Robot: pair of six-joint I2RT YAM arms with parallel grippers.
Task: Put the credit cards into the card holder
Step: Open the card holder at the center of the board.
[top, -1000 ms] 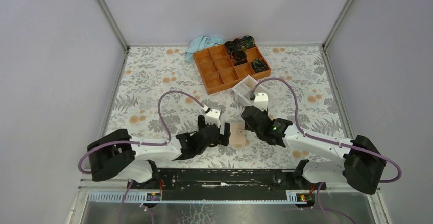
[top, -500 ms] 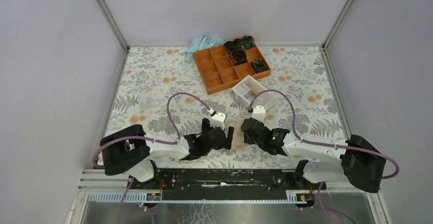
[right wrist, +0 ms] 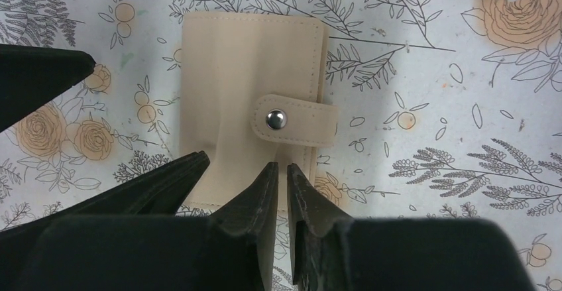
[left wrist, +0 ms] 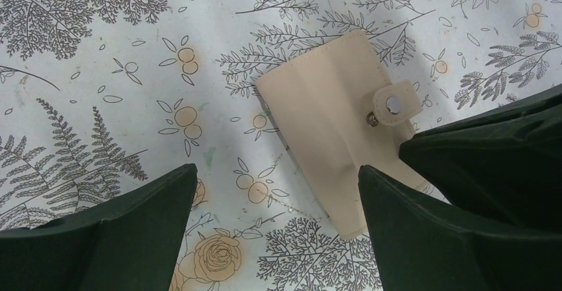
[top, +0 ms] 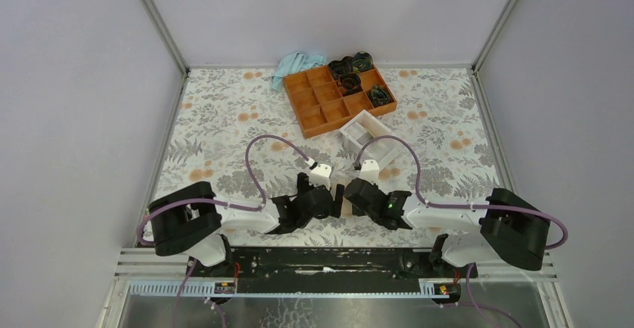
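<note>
The card holder (left wrist: 331,122) is a tan wallet lying flat on the flowered cloth, folded shut with its snap tab (right wrist: 291,120) unfastened. My left gripper (left wrist: 275,185) hangs wide open just over it, with its right finger (left wrist: 424,231) above the wallet's near corner. My right gripper (right wrist: 280,172) comes in from the other side. Its two fingers are almost together with only a slit between them, and their tips are over the wallet's near edge below the tab. Nothing shows in the slit. From above, both grippers (top: 340,196) meet over the wallet and hide part of it. The credit cards are out of view.
An orange compartment tray (top: 340,98) with dark items in its far cells stands at the back. A white box (top: 366,135) sits just before it and a light blue cloth (top: 295,65) lies behind it. Metal frame posts border the table.
My right gripper has slid left over the wallet and closed its jaws from wide to nearly together. My left gripper shifted right and stayed open. The wallet is now partly covered in the top view.
</note>
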